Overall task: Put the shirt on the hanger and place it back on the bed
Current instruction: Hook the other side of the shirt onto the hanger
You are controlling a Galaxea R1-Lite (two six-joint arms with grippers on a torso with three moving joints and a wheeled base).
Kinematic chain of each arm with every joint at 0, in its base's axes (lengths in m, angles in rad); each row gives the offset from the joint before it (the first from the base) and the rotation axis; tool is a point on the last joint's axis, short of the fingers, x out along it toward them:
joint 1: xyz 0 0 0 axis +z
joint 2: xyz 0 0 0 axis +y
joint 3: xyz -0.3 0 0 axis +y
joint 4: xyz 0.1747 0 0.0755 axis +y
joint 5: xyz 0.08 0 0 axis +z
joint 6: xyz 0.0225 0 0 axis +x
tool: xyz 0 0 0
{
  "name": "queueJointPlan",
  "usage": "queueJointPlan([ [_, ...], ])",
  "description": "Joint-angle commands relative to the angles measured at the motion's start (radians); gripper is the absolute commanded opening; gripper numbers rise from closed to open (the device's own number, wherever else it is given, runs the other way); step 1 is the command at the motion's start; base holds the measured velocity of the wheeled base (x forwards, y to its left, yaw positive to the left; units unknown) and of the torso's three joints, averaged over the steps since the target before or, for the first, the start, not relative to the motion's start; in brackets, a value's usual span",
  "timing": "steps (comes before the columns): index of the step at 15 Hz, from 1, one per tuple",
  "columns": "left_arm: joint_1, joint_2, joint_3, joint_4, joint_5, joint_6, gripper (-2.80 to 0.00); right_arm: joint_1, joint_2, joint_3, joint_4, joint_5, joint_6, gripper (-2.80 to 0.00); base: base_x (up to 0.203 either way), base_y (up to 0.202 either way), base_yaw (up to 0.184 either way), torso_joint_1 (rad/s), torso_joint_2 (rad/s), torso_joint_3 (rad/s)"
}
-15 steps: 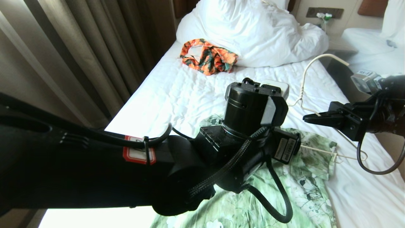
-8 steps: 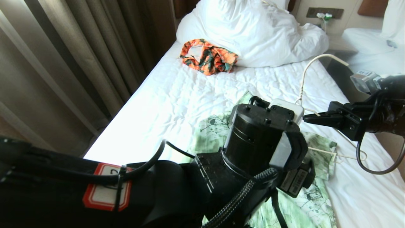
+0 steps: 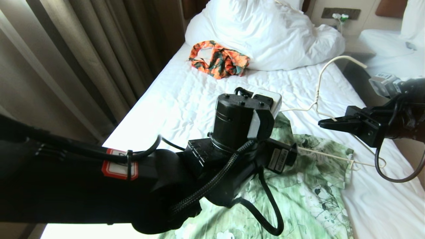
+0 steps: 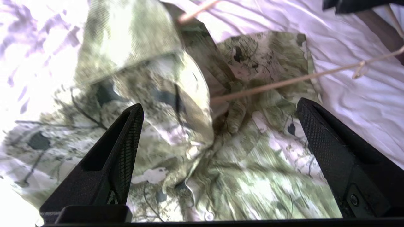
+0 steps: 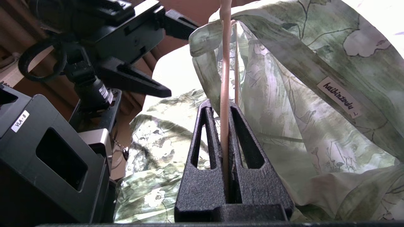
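The shirt [image 3: 308, 186] lies on the bed [image 3: 186, 96] at roughly 5 o'clock in the head view, collar end toward 1 o'clock, body running down toward 6 o'clock. Its long axis follows that 1-to-7 o'clock line, partly hidden by the left arm.

Change from the earlier frames: half a second ago the left wrist housing sat further toward 3 o'clock, close to the right gripper tips. It now sits nearer the centre of the view, exposing more of the hanger's wire and the shirt's upper edge. The right arm, the hanger and the orange floral garment [image 3: 219, 61] are unchanged in position.

The left gripper [image 4: 217, 126] hovers above the shirt with its fingers spread wide and nothing between them. In the left wrist view a raised fold of the fabric shows between the two fingertips, below them.

The right gripper [image 5: 225, 116] is clamped on the hanger [image 3: 317, 96], the wire passing between its closed fingers. The hanger's hook curves toward 12 o'clock. Its lower bar runs from 9 to 3 o'clock across the shirt's collar area, and one end is inside the shirt opening in the right wrist view.

The white duvet [image 3: 265, 33] is heaped at 12 o'clock.
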Motion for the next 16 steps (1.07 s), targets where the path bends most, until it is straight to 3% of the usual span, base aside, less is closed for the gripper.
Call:
queueJointPlan([
  [1, 0.02, 0.022, -0.025, -0.016, 0.003, 0.011, 0.0, 0.001, 0.0, 0.0, -0.003, 0.008, -0.002, -2.8, 0.0, 0.0, 0.0, 0.0, 0.0, 0.0],
  [4, 0.031, 0.047, -0.04, -0.074, 0.004, 0.06, 0.0, -0.001, 0.0, 0.0, -0.003, 0.008, -0.003, -2.8, 0.0, 0.0, 0.0, 0.0, 0.0, 0.0],
  [5, 0.031, 0.056, -0.039, -0.087, 0.005, 0.071, -2.8, -0.002, -0.001, 0.0, -0.003, 0.008, -0.003, -2.8, 0.0, 0.0, 0.0, 0.0, 0.0, 0.0],
  [16, 0.031, 0.069, -0.114, -0.101, 0.005, 0.075, -2.8, -0.004, -0.001, 0.002, -0.003, 0.027, -0.009, -2.8, 0.0, 0.0, 0.0, 0.0, 0.0, 0.0],
])
